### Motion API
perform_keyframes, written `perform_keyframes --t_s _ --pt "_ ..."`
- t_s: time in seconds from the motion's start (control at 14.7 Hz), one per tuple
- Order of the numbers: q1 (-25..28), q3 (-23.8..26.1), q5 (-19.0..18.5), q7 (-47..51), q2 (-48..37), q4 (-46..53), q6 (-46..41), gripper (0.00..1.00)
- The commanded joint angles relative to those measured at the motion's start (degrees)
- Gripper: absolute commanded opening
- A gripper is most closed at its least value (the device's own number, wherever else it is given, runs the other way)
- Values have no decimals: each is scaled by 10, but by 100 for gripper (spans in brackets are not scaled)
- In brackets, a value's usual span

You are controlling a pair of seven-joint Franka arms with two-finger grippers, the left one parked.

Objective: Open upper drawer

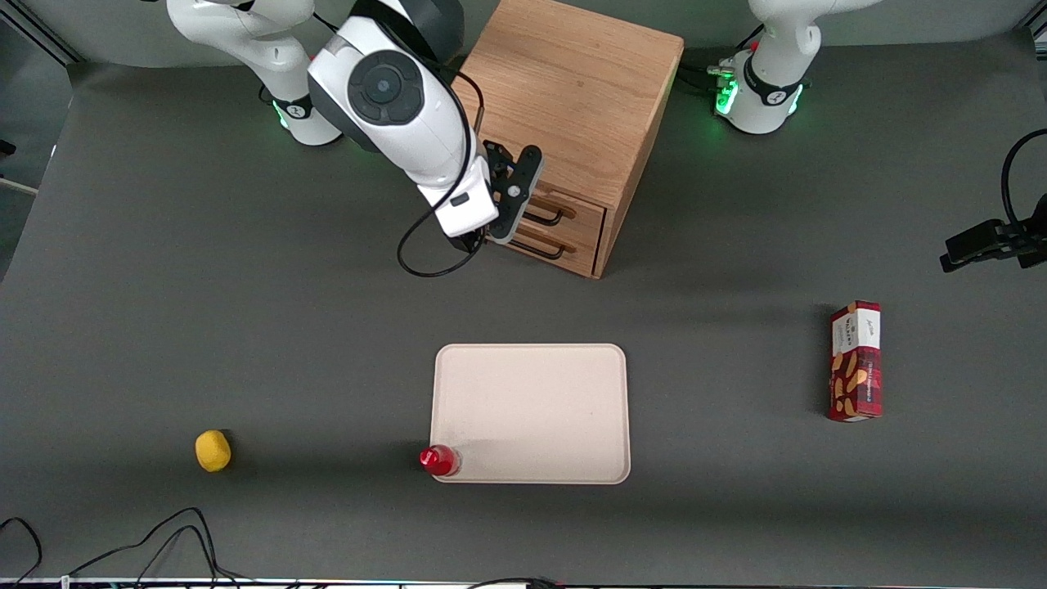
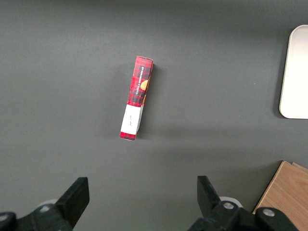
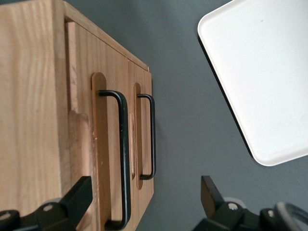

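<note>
The oak cabinet (image 1: 564,90) stands at the back of the table, and its two drawer fronts face the front camera. The upper drawer (image 1: 579,211) looks pushed in, with its black wire handle (image 1: 550,218) above the lower drawer's handle (image 1: 540,247). My right gripper (image 1: 520,199) is open, directly in front of the drawer fronts above handle height. In the right wrist view the upper drawer's handle (image 3: 123,154) lies between my open fingers, nearer to one fingertip (image 3: 79,192). The gripper (image 3: 144,195) is not closed on it. The lower handle (image 3: 152,137) is beside it.
A cream tray (image 1: 532,413) lies nearer the front camera than the cabinet, with a small red object (image 1: 439,460) at its corner. A yellow ball-like object (image 1: 213,451) sits toward the working arm's end. A red snack box (image 1: 856,361) lies toward the parked arm's end and also shows in the left wrist view (image 2: 137,96).
</note>
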Motion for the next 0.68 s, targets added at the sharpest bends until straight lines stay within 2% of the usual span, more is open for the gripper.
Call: perform_keyframes --t_s 0.0,0.61 --pt "3 0 0 -16 -4 -27 21 100" --pt "3 0 -1 -24 10 -65 61 100"
